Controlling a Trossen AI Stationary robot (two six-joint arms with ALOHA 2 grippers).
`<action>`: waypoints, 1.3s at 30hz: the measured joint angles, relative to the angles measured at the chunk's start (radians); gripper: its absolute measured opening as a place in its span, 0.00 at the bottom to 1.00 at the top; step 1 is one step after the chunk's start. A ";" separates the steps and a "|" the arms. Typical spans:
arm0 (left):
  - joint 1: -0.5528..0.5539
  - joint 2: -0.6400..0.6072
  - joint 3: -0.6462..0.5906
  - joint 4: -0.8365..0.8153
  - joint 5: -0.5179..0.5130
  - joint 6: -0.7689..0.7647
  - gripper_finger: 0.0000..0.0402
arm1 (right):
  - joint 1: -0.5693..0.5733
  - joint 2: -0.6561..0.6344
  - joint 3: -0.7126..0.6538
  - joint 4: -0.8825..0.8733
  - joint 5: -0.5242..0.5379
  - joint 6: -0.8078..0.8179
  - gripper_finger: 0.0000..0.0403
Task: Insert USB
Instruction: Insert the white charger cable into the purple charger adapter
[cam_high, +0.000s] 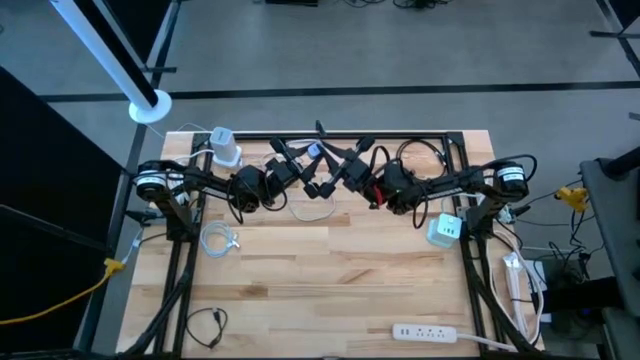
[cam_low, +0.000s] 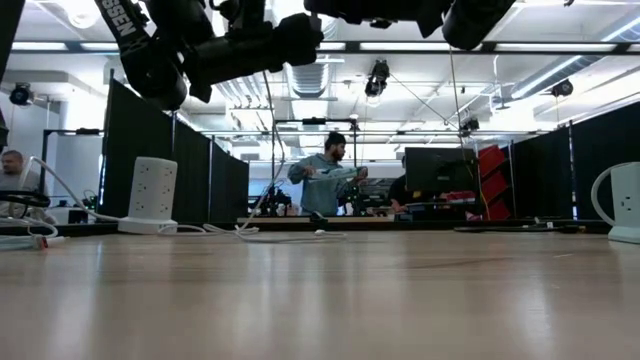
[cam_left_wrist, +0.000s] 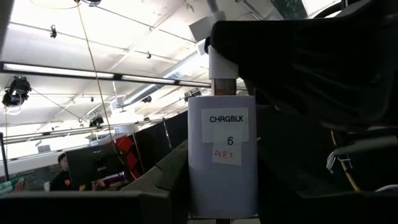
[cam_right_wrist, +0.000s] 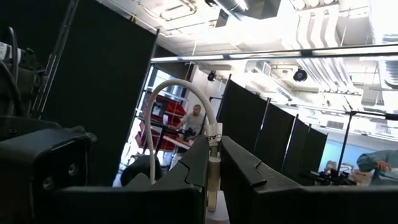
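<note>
A white charger block (cam_left_wrist: 222, 155) labelled CHRGBLK 6 is held up in the air over the table's far middle by my left gripper (cam_left_wrist: 222, 193), which is shut on it. My right gripper (cam_right_wrist: 214, 171) is shut on a white USB cable (cam_right_wrist: 180, 87). Its plug (cam_left_wrist: 222, 65) meets the block's far end with its metal tip (cam_left_wrist: 224, 85); how far in it sits, I cannot tell. In the high view both grippers (cam_high: 308, 162) (cam_high: 328, 182) meet tip to tip. The cable's slack loop (cam_high: 315, 208) lies on the table below them. My left gripper pinches the charger block by its two side faces (cam_left_wrist: 198, 180) between its two fingers, which slant upward along the block. The block is lifted clear of the table, its labelled face toward the wrist camera and its port end pointing away. My right gripper pinches the white cable near its plug end (cam_right_wrist: 213, 163) between its two fingers (cam_right_wrist: 198, 163), just below a small label (cam_right_wrist: 213, 134). The fingers slant upward. Beyond the fingertips the cable arcs up and over, then hangs down slack.
A white tower power strip (cam_high: 225, 146) stands at the far left and a white charger (cam_high: 445, 230) at the right. A flat power strip (cam_high: 430, 330) lies near the front edge, with a coiled white cable (cam_high: 218, 238) and a black cable (cam_high: 205, 322) on the left. People show beyond the table.
</note>
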 joint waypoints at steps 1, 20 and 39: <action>0.000 0.000 0.000 -0.001 -0.001 -0.001 0.30 | -0.002 0.000 0.000 0.000 -0.001 0.004 0.03; 0.001 0.002 0.031 -0.049 -0.023 0.014 0.30 | -0.018 0.000 0.000 0.003 0.011 0.068 0.03; 0.029 0.002 0.031 -0.043 -0.065 0.063 0.30 | -0.030 0.000 -0.002 -0.027 0.006 0.171 0.03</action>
